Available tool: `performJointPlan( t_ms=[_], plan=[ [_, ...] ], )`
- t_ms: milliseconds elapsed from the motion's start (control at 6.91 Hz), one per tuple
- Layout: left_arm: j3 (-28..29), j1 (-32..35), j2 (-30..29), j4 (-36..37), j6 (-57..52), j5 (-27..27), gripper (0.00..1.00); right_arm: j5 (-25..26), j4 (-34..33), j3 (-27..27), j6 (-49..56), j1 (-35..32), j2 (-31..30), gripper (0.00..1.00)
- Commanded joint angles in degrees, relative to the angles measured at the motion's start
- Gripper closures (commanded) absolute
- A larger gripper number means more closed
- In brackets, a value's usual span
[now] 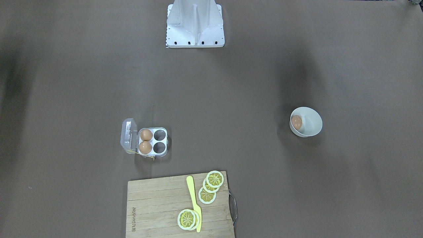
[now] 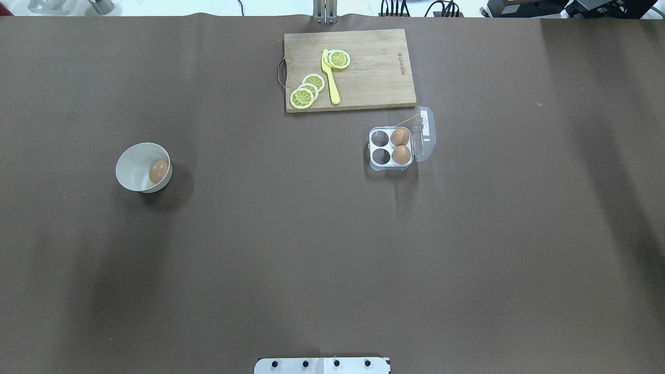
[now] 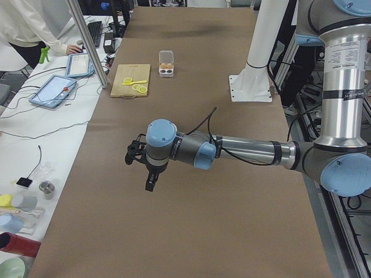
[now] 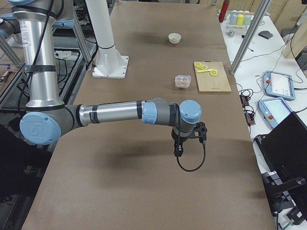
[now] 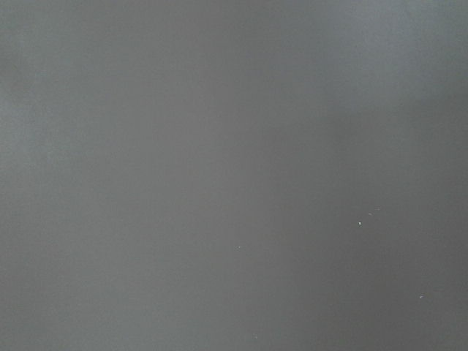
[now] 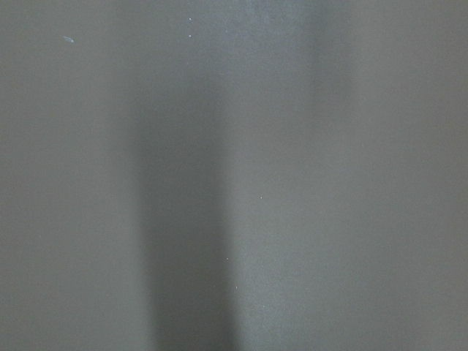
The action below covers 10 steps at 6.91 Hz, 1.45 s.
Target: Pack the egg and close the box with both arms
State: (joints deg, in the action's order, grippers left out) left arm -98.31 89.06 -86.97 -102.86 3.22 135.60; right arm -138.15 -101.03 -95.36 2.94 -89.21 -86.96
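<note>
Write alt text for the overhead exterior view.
An open clear egg box holding two eggs sits right of centre on a brown table; a third egg lies in a white bowl at left. Farther back, a cutting board bears lemon slices.

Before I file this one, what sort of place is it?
Probably a robotics lab: the left arm and right arm hang over a brown-covered table, a teach pendant lies on a side bench, and a clear egg box sits out as a staged prop.

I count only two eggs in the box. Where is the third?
In the overhead view, the third egg lies in the white bowl at left, far from the box.
</note>
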Motion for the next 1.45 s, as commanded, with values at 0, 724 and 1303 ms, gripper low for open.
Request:
performJointPlan(
  t_ms=[0, 724, 1303],
  plan=[
    [0.05, -1.33, -1.19, -0.58, 5.62, 0.27, 0.03, -0.02, 0.05, -0.01, -0.04, 0.00, 0.12, 0.00],
    [-7.95, -23.36, -7.84, -0.23, 35.74, -5.87, 0.03, 0.07, 0.05, -0.01, -0.04, 0.00, -0.05, 0.00],
    [-0.86, -33.16, -17.24, -0.58, 41.07, -12.91, 0.18, 0.07, 0.13, 0.43, -0.04, 0.09, -0.23, 0.00]
  ],
)
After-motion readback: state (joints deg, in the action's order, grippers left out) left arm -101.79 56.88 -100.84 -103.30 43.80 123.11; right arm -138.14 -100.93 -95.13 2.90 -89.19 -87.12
